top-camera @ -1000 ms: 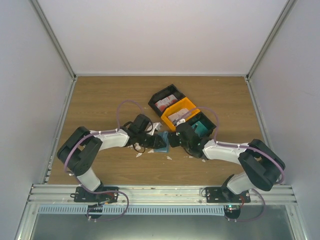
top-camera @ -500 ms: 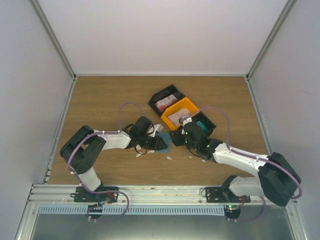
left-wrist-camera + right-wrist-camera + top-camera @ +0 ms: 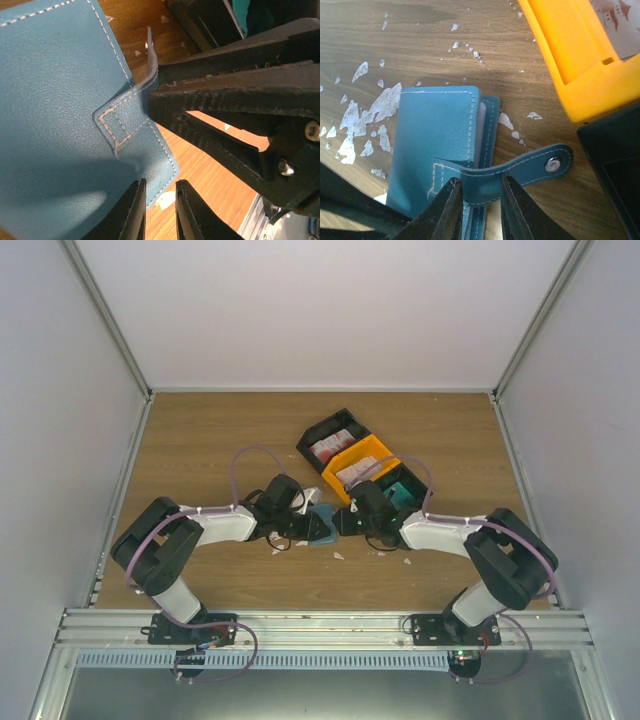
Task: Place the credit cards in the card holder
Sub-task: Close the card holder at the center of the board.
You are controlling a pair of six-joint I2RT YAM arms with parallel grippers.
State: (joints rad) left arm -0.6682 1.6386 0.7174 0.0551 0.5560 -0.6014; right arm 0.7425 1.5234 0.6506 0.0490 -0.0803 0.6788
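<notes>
Card holder (image 3: 437, 135) lying on table (image 3: 420, 40), strap (image 3: 520, 167) not yet gripped
The left gripper (image 3: 160, 205) is nearly closed at its corner, hold undeterminable; the strap is between the right gripper's part-open jaws. White scraps (image 3: 375, 115) are scattered alongside; the tray (image 3: 560, 55) is positioned just behind.

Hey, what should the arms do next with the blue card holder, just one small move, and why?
I'd close the right gripper on the strap and lift it back, so the holder can open. The strap is unsnapped and runs between its jaws, while the left gripper sits at the holder's corner, likely steadying it.
</notes>
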